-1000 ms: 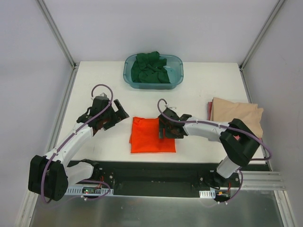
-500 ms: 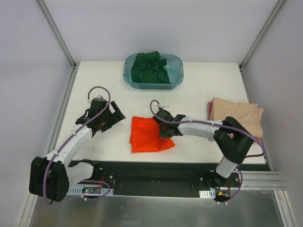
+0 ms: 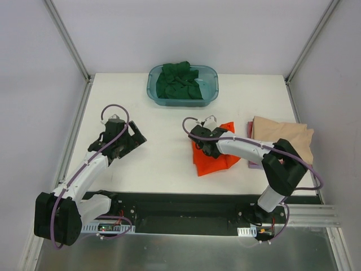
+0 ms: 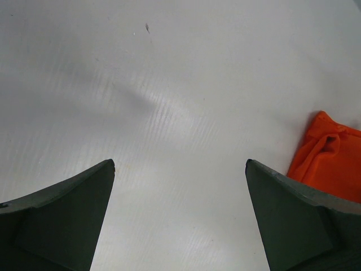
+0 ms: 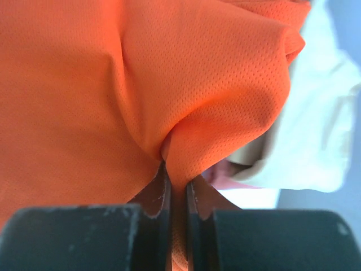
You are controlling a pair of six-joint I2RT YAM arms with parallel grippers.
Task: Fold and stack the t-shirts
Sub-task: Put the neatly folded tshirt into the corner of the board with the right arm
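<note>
Pinching one orange-red shirt [image 3: 214, 164] in right claw [image 5: 177, 180], left claw [image 4: 179, 164] wide, one tub [image 3: 210, 84]

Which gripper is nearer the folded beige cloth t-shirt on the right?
Right. The right gripper, shut on the bright orange-red cloth t-shirt, is just left of the beige t-shirt; the left gripper, open, is far off on the table's left side.

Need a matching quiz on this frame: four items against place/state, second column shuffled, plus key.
Column one:
1. orange shirt
2. dark green shirt
3. beige shirt
4. left gripper

Column two:
A. heaped in the teal tub
B. open above bare table
C. pinched by the right gripper
D. lying folded near the table's right edge

Pairs: 1-C, 2-A, 3-D, 4-B
</note>
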